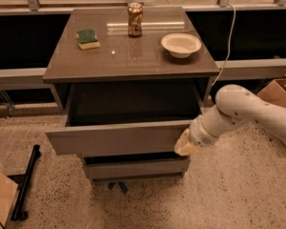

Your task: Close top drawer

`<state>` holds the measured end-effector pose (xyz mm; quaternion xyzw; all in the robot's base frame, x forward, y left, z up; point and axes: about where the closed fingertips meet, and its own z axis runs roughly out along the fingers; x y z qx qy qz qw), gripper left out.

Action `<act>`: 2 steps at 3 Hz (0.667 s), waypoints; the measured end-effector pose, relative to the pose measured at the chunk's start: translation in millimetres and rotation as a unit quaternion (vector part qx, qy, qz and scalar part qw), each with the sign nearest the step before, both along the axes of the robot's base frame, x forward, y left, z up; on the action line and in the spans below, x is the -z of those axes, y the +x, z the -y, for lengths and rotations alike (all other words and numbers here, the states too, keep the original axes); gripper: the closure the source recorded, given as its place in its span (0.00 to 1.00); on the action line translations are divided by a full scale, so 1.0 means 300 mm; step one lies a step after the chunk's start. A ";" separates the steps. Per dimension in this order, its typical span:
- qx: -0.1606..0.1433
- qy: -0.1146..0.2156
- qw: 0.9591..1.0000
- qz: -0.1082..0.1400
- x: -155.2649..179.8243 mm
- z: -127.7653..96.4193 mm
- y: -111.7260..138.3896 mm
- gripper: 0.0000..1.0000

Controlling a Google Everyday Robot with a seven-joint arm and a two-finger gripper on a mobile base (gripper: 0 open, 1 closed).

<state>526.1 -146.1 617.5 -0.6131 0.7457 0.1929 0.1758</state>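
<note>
The top drawer [114,138] is a wide grey drawer with a flat, handle-less front, pulled partly out of the cabinet [128,56]. Its inside is dark and looks empty. My gripper [183,144] comes in from the right on a white arm and rests against the right end of the drawer's front panel. A lower drawer front [136,168] shows just beneath it.
On the cabinet top stand a green-and-yellow sponge [87,38], a drink can [135,19] and a white bowl [181,44]. A cardboard box [279,92] sits at the right, another at the lower left [0,202]. A black bar [26,182] lies on the floor at the left.
</note>
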 end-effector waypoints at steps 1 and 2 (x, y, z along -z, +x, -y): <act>-0.028 0.006 0.999 0.016 0.028 -0.046 0.106 1.00; -0.028 0.006 0.999 0.016 0.029 -0.046 0.106 1.00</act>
